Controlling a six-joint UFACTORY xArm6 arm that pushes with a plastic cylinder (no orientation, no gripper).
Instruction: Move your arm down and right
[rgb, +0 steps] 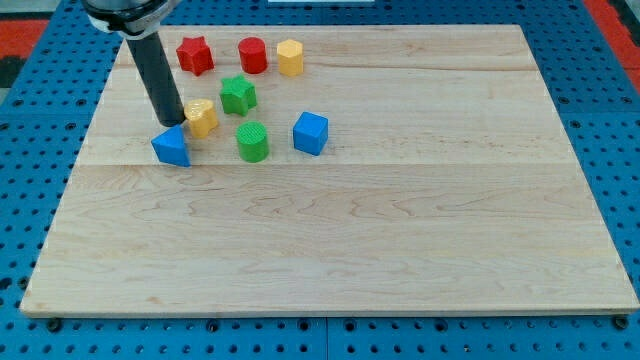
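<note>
Board: a pale wooden board (400, 230) lies on a blue pegboard surface (600, 60); all the blocks sit in its upper-left part, seen from the view's bottom.
Blue wedge-like block: the blue block (171, 147) is nearest the view's bottom of the cluster, at about 7 o'clock from the group's middle.
Green cylinder: the green cylinder (253, 141) stands at 3 o'clock from that blue block, well apart from it.
Blue cube: the blue cube (310, 133) sits just beside the green cylinder, at its 3 o'clock.
My tip: my tip (172, 122) rests on the board just at 12 o'clock from the blue wedge-like block, very close to its top edge; whether it touches cannot be told.
Grasping state: the arm ends in a plain dark rod (157, 70), with nothing that opens, closes or holds.
Yellow heart-like block: the yellow block (201, 117) lies just beside my tip, at its 3 o'clock.
Green star: the green star (238, 95) is at 2 o'clock from the yellow heart-like block.
Red star: the red star (195, 55) is at 12 o'clock from my tip, farther up.
Red cylinder: the red cylinder (252, 55) stands at 3 o'clock from the red star.
Yellow hexagonal block: the yellow hexagonal block (290, 57) is just beside the red cylinder, at its 3 o'clock.
</note>
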